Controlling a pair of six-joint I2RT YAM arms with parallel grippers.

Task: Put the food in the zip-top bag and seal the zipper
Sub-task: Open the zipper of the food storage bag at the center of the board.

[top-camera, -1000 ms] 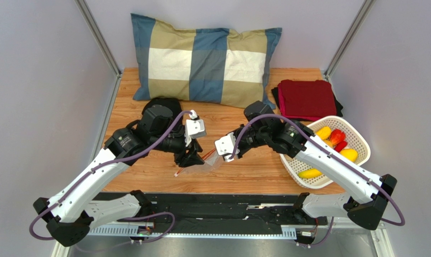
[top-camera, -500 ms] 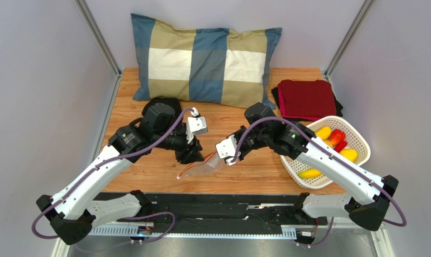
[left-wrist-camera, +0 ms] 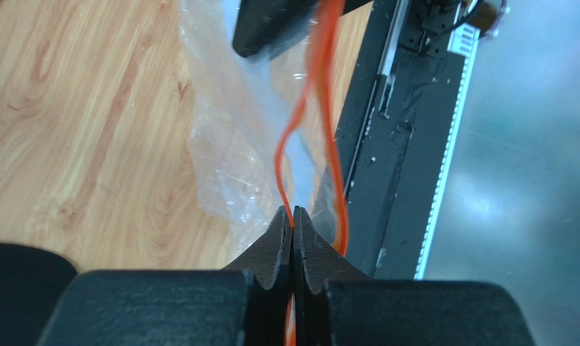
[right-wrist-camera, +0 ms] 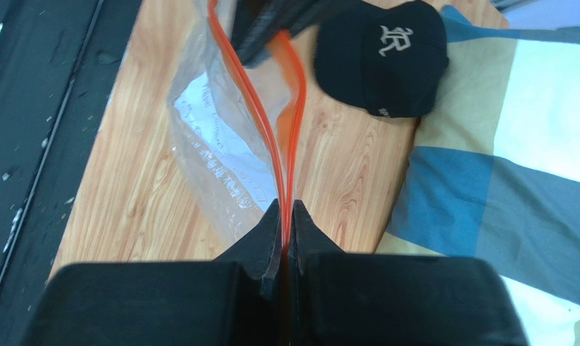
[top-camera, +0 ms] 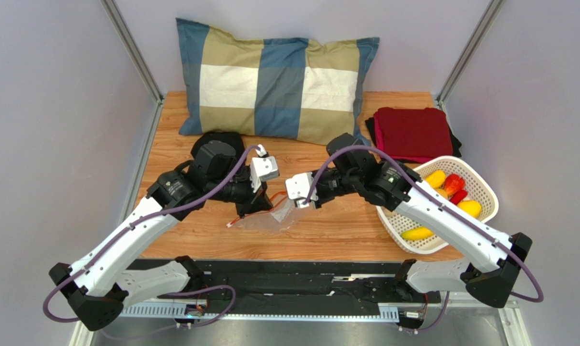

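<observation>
The zip-top bag (top-camera: 271,218) hangs clear and crinkly between both grippers over the table's middle, its lower part above the wood. My left gripper (left-wrist-camera: 293,213) is shut on one lip of the orange zipper (left-wrist-camera: 280,158); the other lip (left-wrist-camera: 337,187) bows away, so the mouth gapes. My right gripper (right-wrist-camera: 286,205) is shut on the zipper (right-wrist-camera: 260,122) where both lips meet. The bag (right-wrist-camera: 206,144) looks empty and shows its white label (right-wrist-camera: 213,119). The food lies in the white basket (top-camera: 487,189) at right: a banana (top-camera: 417,233), yellow pieces (top-camera: 470,208) and a red piece (top-camera: 453,184).
A checked pillow (top-camera: 274,79) lies across the back and a folded red cloth (top-camera: 413,133) at back right. A black cap (right-wrist-camera: 386,58) sits by the pillow, behind the left arm. A black rail (top-camera: 293,277) runs along the near table edge.
The left gripper has closed on one lip of the zipper. The right gripper has shifted a little left and back with its end of the bag's mouth.
</observation>
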